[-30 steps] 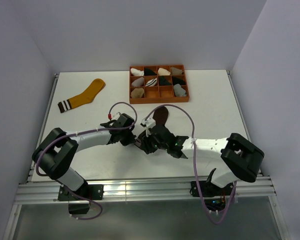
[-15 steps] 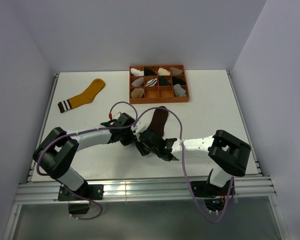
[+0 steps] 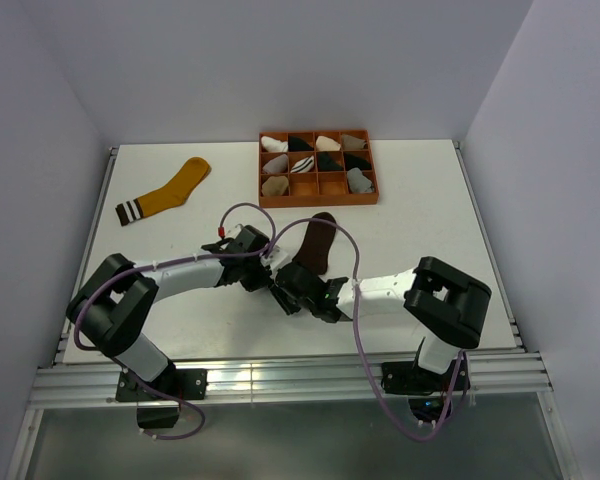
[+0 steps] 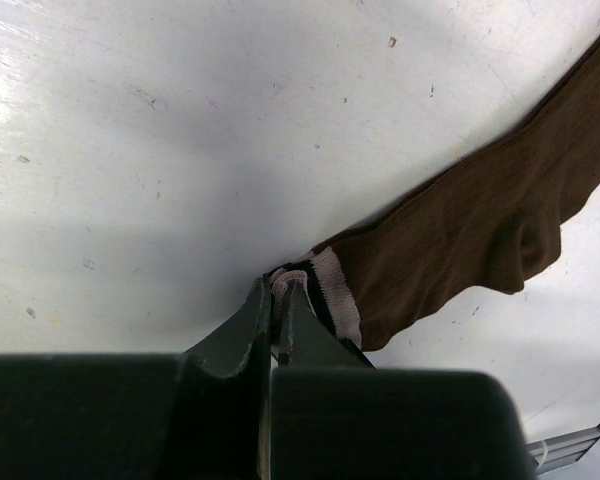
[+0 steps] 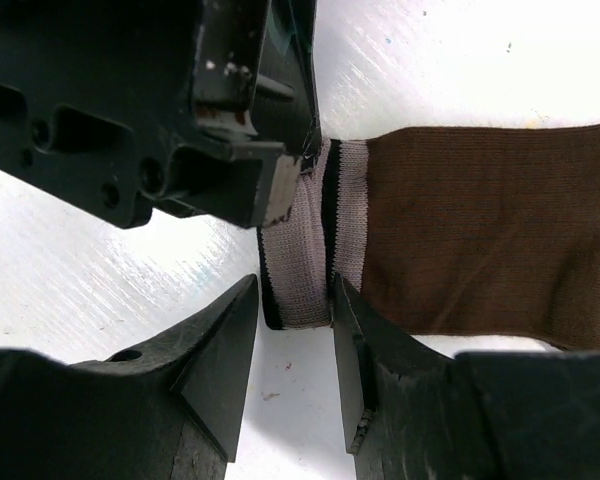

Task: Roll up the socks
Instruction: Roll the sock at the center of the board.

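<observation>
At the middle of the bench point(image 3: 420, 220) we have the brown sock point(image 3: 317, 243) lying flat, its cuff point(image 5: 300, 250) toward the near edge. The left fingers point(image 4: 252, 322) are clenched on a corner of that cuff and the right fingers point(image 5: 215, 350) are half closed astride its folded edge; we cannot tell whether these pinch it. We judge that the two sets crowd each other there: the right may catch only one layer or knock the left, and the fold would slip loose instead of starting a roll.
</observation>
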Robot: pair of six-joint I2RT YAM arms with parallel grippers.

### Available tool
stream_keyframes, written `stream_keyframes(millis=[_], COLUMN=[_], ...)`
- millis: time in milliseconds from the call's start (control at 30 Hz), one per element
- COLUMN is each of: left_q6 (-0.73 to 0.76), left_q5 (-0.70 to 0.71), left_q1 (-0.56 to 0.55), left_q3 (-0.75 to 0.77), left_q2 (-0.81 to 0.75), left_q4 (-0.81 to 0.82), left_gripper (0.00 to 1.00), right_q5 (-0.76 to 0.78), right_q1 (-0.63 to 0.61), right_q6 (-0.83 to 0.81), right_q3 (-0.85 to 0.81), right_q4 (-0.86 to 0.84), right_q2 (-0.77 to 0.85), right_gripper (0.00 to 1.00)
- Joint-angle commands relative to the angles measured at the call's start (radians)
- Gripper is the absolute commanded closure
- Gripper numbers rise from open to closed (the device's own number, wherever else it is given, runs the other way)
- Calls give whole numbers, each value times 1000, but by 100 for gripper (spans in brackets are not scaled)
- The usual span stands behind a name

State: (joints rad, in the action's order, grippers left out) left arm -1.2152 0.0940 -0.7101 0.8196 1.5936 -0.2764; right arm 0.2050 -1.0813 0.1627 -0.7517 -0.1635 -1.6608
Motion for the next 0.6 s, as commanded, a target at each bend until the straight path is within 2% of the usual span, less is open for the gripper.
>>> stream_keyframes(millis=[0,233,567], left_q6=[17,19,22], left_q5=[-11,-10,-10], left_q1=[-6,-6,-5], left_q3=[27,29,27], left_q2=[20,17,19], left_q4=[-30,-37,-41], left_gripper=[100,100,100], right_q5=[48,86,57], right_q1=[-17,-17,-20], right_q6=[6,12,12], right_q3=[-28,-38,-54], right_q4=[-2,13,12], right_q2=[-13,73,128], right_gripper=[57,55,54])
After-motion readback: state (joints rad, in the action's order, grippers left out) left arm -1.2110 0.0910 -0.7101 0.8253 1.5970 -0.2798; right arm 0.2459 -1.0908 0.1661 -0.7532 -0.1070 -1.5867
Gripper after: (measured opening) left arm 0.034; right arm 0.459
